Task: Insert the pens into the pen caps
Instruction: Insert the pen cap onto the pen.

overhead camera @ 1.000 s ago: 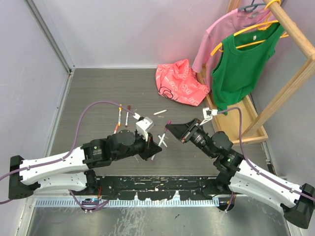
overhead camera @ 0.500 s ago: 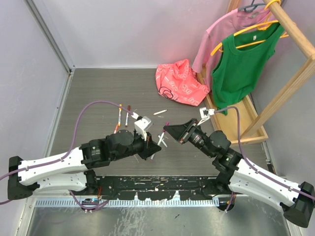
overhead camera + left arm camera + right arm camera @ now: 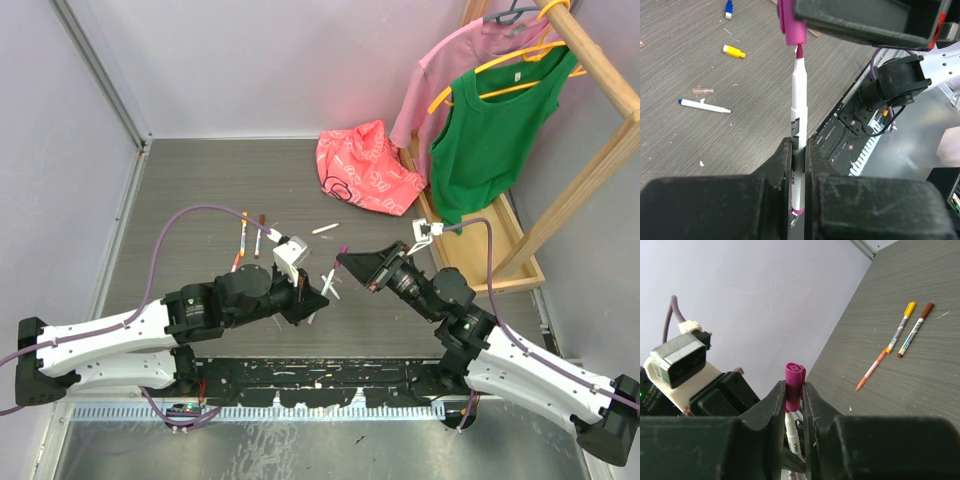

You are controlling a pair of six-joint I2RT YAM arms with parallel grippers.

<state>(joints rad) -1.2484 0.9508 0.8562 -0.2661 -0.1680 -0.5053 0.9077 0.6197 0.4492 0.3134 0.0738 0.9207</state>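
Dark grey wood-grain table [image 3: 200,180], closed in at the back and left by plain pale lilac walls [image 3: 300,60], with a metal post [image 3: 100,70] in the left corner. On the right, a light wooden clothes rack [image 3: 590,170] hung with a pink shirt [image 3: 440,70] and a green top [image 3: 490,130] on yellow hangers [image 3: 520,57]. Near the rack's foot, a crumpled red printed bag [image 3: 365,170]. Along the near edge, scratched sheet metal [image 3: 300,445]. Soft, even light.

Open tabletop [image 3: 200,180] far left; bag [image 3: 365,170], rack [image 3: 600,65] far right
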